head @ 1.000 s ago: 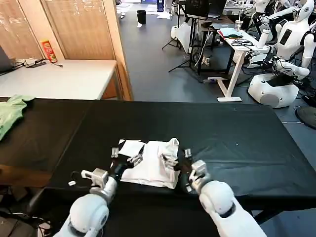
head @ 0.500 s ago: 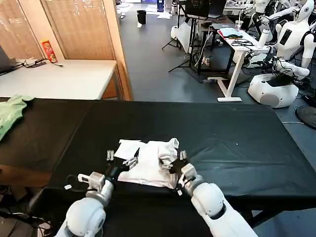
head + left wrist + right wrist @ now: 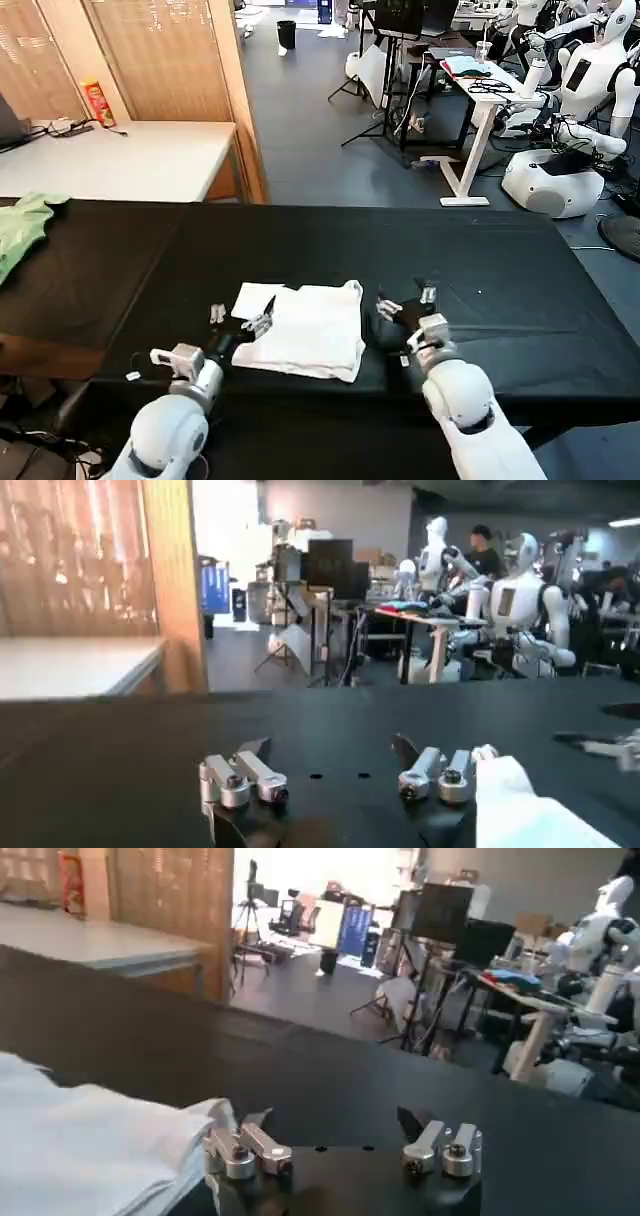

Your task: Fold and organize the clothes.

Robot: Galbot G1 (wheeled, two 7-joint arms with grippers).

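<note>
One folded white T-shirt (image 3: pixel 305 332) lies on the black worktop (image 3: pixel 500 280) between two grippers, the left gripper (image 3: pixel 238 318) at its left edge and the right gripper (image 3: pixel 404 301) just beside it, both fingers spread and empty.

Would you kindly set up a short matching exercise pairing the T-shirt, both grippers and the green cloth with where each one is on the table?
Things:
1. T-shirt
2. left gripper
3. right gripper
4. green cloth

Places:
A. far left table edge
B. open, at the shirt's left edge
C. folded, between the grippers
D. open, on bare black cloth, clear of the shirt

Pairs: 1-C, 2-B, 3-D, 4-A
</note>
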